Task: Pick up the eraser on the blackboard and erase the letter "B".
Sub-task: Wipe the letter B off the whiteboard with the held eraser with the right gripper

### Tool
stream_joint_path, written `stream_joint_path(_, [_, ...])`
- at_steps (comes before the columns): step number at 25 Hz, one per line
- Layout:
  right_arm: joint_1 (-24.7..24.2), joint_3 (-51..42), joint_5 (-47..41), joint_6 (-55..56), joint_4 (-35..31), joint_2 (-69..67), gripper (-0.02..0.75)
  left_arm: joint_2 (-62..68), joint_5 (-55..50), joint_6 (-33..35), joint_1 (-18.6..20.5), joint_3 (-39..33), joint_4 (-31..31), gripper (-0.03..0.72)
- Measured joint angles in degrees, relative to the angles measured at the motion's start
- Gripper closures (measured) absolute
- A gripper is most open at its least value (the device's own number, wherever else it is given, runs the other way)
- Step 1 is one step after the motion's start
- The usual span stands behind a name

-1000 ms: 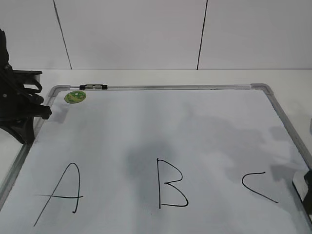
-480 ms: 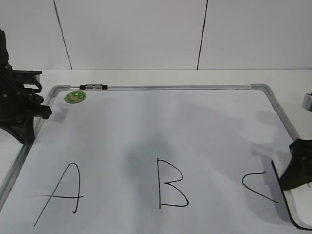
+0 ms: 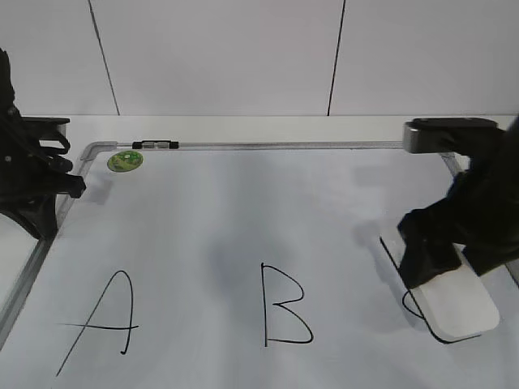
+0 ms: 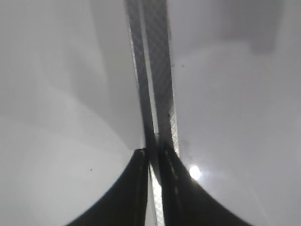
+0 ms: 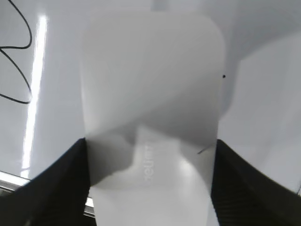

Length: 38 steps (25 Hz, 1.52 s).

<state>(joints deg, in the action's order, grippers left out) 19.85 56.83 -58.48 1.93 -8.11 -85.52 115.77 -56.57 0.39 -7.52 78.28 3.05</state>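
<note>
Right gripper: its two black fingers are spread to the full width of the eraser and clasp it by its long sides; in the right wrist view one finger presses the left flank of the eraser and the other the right flank. The eraser, a white rounded block with a thin dark base and faint grey print on top, sits over the blackboard at its lower right and covers most of the letter "C", of which only a short curved stroke shows at the eraser's left edge. Whether the base touches the board surface cannot be told.

Left gripper: it rests at the board's left frame; in the left wrist view its two dark fingers stand almost together, with only a thin slit between them, over the grey frame rail, holding nothing.

Count: one eraser, one blackboard, three black letters along the lower part, namely the letter "A", the letter "B" and the partly hidden "C"; one round green sticker and one small black clip at the top left.

Edges and room: the letter "B" stands whole at centre, well apart from both grippers. Bare white board lies between it and the eraser. The eraser lies near the right frame.
</note>
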Motion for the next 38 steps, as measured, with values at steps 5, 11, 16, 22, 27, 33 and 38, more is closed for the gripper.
stream_joint_path(5, [7.36, 9.08, -3.82, 4.28, 4.51, -8.90, 0.206, 0.00, -0.11, 0.00, 0.00, 0.00, 0.00, 0.643])
stream_joint_path(11, [9.75, 15.73, -4.03, 4.79, 3.81, -18.06, 0.206, 0.00, -0.11, 0.00, 0.00, 0.00, 0.11, 0.643])
stream_joint_path(16, [9.75, 17.12, -4.13, 4.90, 3.57, -22.75, 0.206, 0.00, -0.21, 0.00, 0.00, 0.00, 0.20, 0.643])
stream_joint_path(22, [10.64, 17.79, -4.21, 4.41, 1.98, -24.29, 0.206, 0.00, -0.29, 0.00, 0.00, 0.00, 0.20, 0.643])
stream_joint_path(27, [15.17, 18.03, -0.60, 3.34, -0.54, -24.53, 0.206, 0.00, -0.43, 0.00, 0.00, 0.00, 0.20, 0.643])
stream_joint_path(33, [22.50, 18.15, 3.24, 2.92, -3.45, -24.75, 0.207, 0.00, -0.47, 0.00, 0.00, 0.00, 0.20, 0.643])
stream_joint_path(38, [26.81, 18.15, 4.90, 2.94, -4.98, -24.96, 0.207, 0.00, -0.47, 0.00, 0.00, 0.00, 0.20, 0.643])
